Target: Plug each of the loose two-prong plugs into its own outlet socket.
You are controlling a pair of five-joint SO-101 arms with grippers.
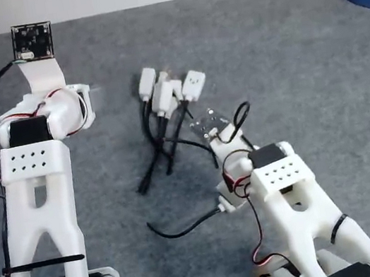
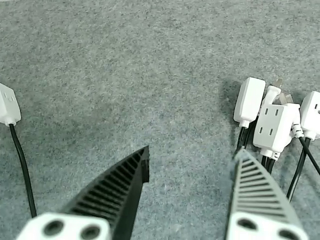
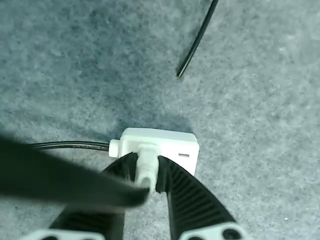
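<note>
Plug (image 3: 146, 156) is pinched by right gripper (image 3: 147, 172), touching a white outlet socket (image 3: 170, 142) on the grey carpet (image 1: 299, 54). It should be kept square w/ the slots & pushed straight; socket may slide. Left gripper (image 2: 192, 151) is held spread beside the socket cluster (image 2: 272, 125).

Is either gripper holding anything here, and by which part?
The right gripper grips a white plug by its body, at a socket block. The left gripper is open, holding nothing.
</note>
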